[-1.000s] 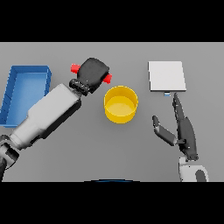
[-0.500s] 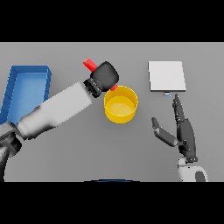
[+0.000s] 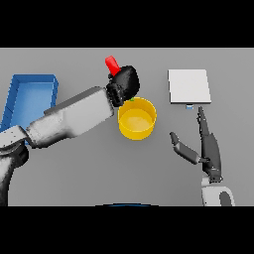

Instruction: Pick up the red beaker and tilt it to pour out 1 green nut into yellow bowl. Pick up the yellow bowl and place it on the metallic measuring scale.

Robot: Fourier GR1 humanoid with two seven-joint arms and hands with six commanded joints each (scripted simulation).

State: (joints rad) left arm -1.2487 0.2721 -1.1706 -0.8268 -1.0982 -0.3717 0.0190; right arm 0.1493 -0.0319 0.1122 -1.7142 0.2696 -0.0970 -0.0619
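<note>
No writing, label, brand, number or sign can be read anywhere. The flat square metallic measuring scale (image 3: pixel 189 86) has a plain pale top, and the tiny mark at its near edge is too small to make out. The round yellow bowl (image 3: pixel 137 119), the red beaker (image 3: pixel 112 64) and the blue rectangular tray (image 3: pixel 30 98) carry no markings.

Smooth yellow bowl (image 3: pixel 137 119); pale matt metallic scale (image 3: pixel 189 86).
</note>
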